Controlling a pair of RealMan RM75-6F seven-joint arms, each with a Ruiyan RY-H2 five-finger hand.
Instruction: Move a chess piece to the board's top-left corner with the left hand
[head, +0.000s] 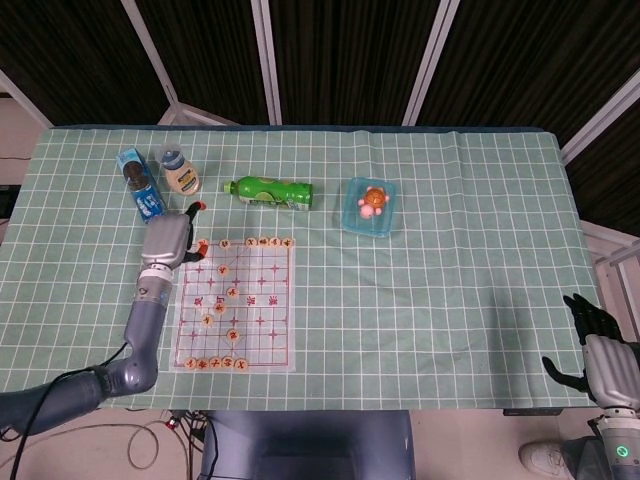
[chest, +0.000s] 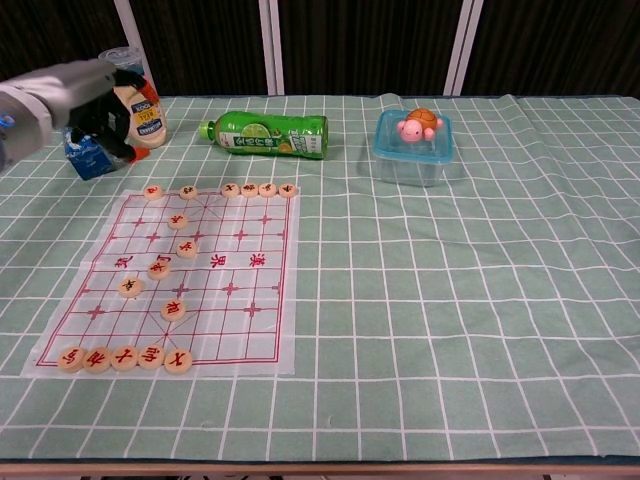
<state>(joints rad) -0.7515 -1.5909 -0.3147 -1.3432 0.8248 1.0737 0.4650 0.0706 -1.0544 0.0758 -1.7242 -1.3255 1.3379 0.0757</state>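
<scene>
Hovering my left hand above the board's far-left corner, nothing in it.

Fingers apart, empty; chess piece sits alone on the far-left corner of the xiangqi board, apart from my fingers, so placement looks done. Hand is up near the mayo bottle & blue box, prob. clear of the pieces. Right hand idles off the table's near-right edge, fingers spread.

From high overhead and from low at chest height, nearer, we share the board right of our left hand.
</scene>
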